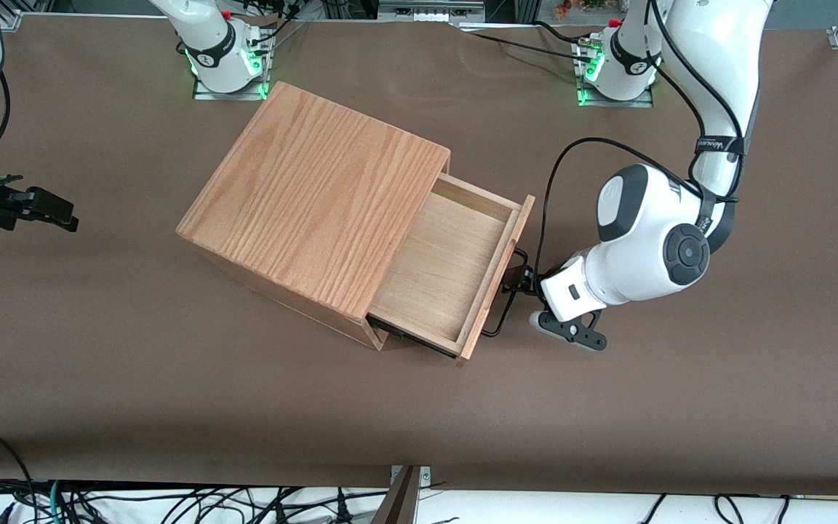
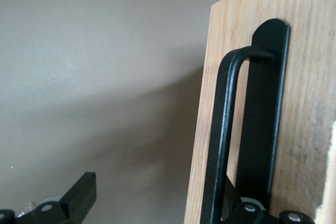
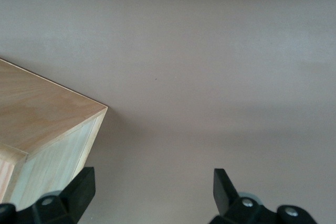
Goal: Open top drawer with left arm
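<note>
The left arm reaches well above the table, wrist steeply down, end effector spread wide.

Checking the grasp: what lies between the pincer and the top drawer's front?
Only the black wire handle: the front view shows the pincer at the top drawer.

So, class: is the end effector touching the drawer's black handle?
Cannot tell. In the front view, the end effector meets the handle, but neither view shows contact or a gap plainly.

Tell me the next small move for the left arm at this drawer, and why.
Probably draw straight back from the drawer front. The top drawer already stands well out of the casing, its pale base exposed, so the opening looks done. The gripper sits at the handle; the wrist view shows one finger wide of the wire, so it holds nothing.
</note>
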{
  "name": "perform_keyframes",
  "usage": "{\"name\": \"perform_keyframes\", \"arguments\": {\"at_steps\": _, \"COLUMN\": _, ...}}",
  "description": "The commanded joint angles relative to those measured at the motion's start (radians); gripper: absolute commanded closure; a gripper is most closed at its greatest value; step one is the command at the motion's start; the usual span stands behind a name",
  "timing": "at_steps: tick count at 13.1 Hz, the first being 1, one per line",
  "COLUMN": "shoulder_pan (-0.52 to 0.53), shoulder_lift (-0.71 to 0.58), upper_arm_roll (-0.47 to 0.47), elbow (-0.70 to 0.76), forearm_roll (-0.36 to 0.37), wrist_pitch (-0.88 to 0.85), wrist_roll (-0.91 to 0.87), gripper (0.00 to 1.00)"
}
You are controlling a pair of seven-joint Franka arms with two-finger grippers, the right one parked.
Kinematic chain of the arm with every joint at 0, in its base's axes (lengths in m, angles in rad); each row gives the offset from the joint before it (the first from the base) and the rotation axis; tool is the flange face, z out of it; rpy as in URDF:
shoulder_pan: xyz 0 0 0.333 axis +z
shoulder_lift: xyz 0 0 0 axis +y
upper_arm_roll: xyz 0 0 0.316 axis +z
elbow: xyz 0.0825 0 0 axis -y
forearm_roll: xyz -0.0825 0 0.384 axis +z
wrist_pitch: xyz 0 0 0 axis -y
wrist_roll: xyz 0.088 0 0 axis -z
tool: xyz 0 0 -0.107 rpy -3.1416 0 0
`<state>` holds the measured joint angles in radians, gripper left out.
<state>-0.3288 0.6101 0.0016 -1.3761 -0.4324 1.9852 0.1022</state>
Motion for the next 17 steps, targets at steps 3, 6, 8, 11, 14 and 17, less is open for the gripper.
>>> {"name": "perform_keyframes", "arguments": {"at_steps": 3, "shoulder_pan": 0.014, "shoulder_lift": -0.027, "upper_arm_roll": -0.002, "elbow": 0.028, "forearm_roll": -0.028, "wrist_pitch": -0.066, "wrist_roll": -0.015, "gripper": 0.00}}
{"name": "perform_keyframes", "arguments": {"at_steps": 6, "shoulder_pan": 0.042, "shoulder_lift": -0.094, "upper_arm_roll": 0.003, "elbow": 0.029, "forearm_roll": -0.013, "wrist_pitch": -0.153, "wrist_roll": -0.015, "gripper": 0.00}}
{"name": "perform_keyframes", "arguments": {"at_steps": 8, "shoulder_pan": 0.048, "shoulder_lift": -0.140, "upper_arm_roll": 0.011, "elbow": 0.026, "forearm_roll": -0.009, "wrist_pitch": -0.212, "wrist_roll": -0.015, "gripper": 0.00}}
{"name": "perform_keyframes", "arguments": {"at_steps": 11, "shoulder_pan": 0.077, "shoulder_lift": -0.211, "upper_arm_roll": 0.017, "elbow": 0.028, "forearm_roll": 0.133, "wrist_pitch": -0.296, "wrist_roll": -0.013, "gripper": 0.00}}
{"name": "perform_keyframes", "arguments": {"at_steps": 14, "shoulder_pan": 0.111, "shoulder_lift": -0.277, "upper_arm_roll": 0.018, "elbow": 0.028, "forearm_roll": 0.257, "wrist_pitch": -0.365, "wrist_roll": -0.013, "gripper": 0.00}}
{"name": "perform_keyframes", "arguments": {"at_steps": 17, "shoulder_pan": 0.152, "shoulder_lift": -0.335, "upper_arm_roll": 0.017, "elbow": 0.029, "forearm_roll": 0.388, "wrist_pitch": -0.411, "wrist_roll": -0.012, "gripper": 0.00}}
